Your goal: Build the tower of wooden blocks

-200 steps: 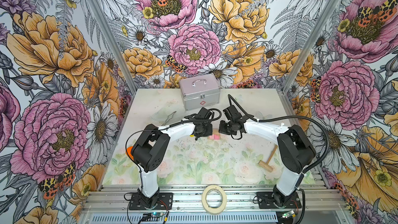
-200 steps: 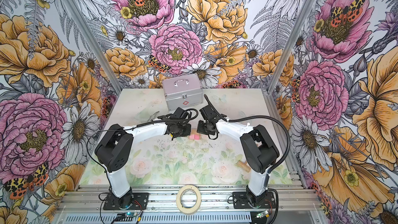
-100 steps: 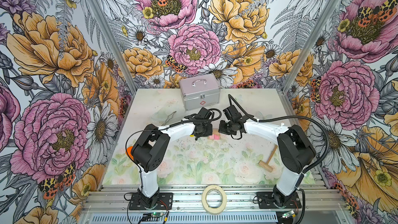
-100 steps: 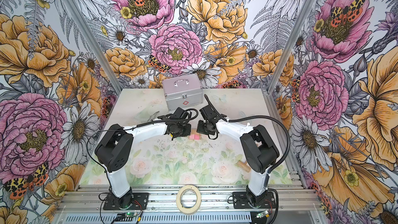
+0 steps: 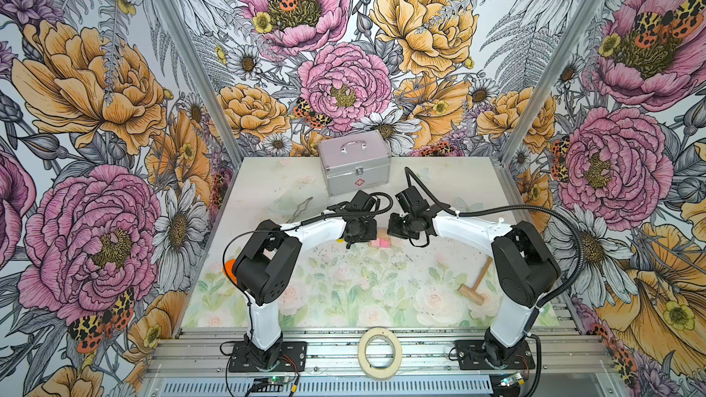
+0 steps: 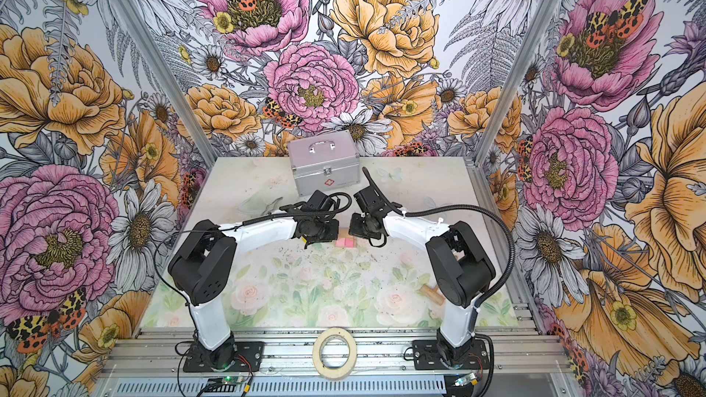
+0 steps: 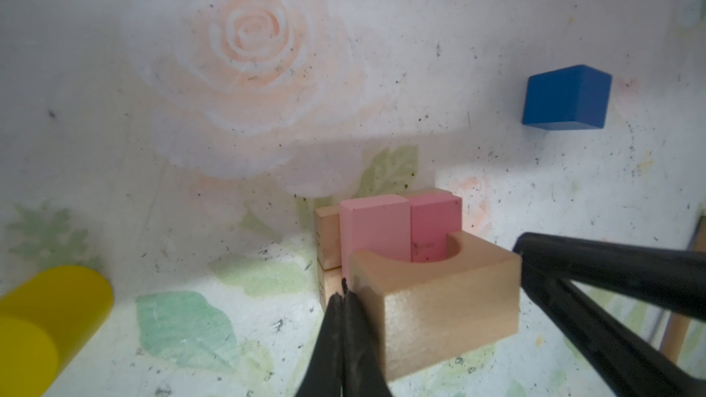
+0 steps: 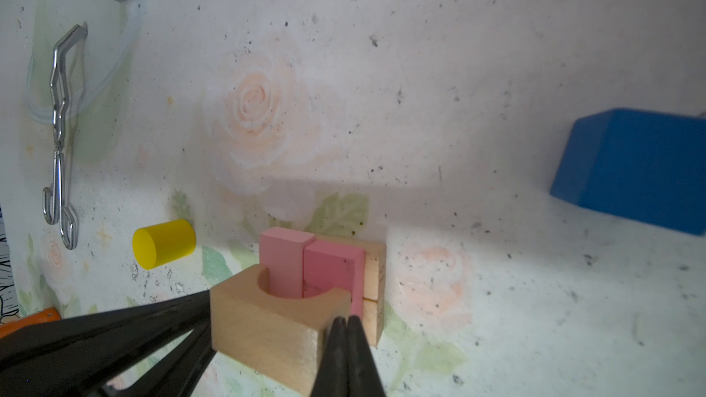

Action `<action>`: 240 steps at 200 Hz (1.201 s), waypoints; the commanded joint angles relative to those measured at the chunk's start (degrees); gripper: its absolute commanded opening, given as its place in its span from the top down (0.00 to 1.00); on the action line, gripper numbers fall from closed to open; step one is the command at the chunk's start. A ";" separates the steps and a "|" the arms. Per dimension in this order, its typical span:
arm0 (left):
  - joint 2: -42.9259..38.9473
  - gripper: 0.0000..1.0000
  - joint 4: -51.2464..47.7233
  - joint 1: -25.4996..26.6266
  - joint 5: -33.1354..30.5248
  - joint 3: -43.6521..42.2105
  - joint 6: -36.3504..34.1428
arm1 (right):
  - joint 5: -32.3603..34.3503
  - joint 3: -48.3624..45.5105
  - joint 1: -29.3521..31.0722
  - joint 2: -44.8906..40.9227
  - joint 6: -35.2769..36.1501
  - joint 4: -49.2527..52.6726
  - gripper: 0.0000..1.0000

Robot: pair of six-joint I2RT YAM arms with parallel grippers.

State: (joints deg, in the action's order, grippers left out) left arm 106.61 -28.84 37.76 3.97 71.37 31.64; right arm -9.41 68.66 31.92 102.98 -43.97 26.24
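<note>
Jaws pressed fully together on left gripper (image 7: pixel 344 294) and on right gripper (image 8: pixel 345 324), nothing between either pair. Tips braced against opposite sides of notched tan block (image 7: pixel 439 299), pinching it between the two grippers, notch toward the pink bricks; contact with them unclear.

- Silver metal case (image 5: pixel 355 166): beyond the jaws, toward back wall.
- Tape roll (image 5: pixel 379 353): well apart from both jaws, on front rail.
- Wooden mallet (image 5: pixel 475 284): well apart, right gripper's side.
- Metal tongs (image 8: pixel 59 127): apart, left gripper's side.
- Two tan bricks (image 8: pixel 372 292): just past the jaws, touching each other.
- Two pink bricks (image 7: pixel 376 231): side by side, against the tan bricks, just past the jaws.
- Blue block (image 7: pixel 565 99): apart from jaws, right gripper's side.
- Yellow cylinder (image 8: pixel 164 243): upright, apart, left gripper's side.
</note>
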 commanded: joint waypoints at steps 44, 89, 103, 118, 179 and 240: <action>-1.09 0.96 0.88 0.74 0.95 0.77 0.67 | -0.17 -0.60 0.38 -1.11 -0.57 -1.34 1.00; -1.09 0.96 0.86 0.75 0.91 0.71 0.68 | -0.17 -0.68 0.34 -1.24 -0.58 -1.33 1.00; -1.18 0.96 0.80 0.70 0.81 0.70 0.71 | -0.17 -0.80 0.35 -1.38 -0.69 -1.33 1.00; -1.31 0.96 0.74 0.56 0.52 0.53 0.66 | -0.18 -1.17 0.40 -1.44 -0.87 -1.36 1.00; -1.75 0.95 0.76 -0.24 -0.43 0.00 0.62 | 0.18 -2.46 0.53 -2.34 -1.63 -1.35 1.00; -4.12 0.95 0.79 -0.80 -1.26 -0.53 0.59 | 0.09 -1.96 1.04 -1.99 -1.81 -1.37 1.00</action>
State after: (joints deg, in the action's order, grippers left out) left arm 105.84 -28.88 37.58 3.92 71.22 31.64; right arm -9.37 66.46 32.38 102.85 -45.41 25.85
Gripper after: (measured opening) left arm 0.053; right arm 0.045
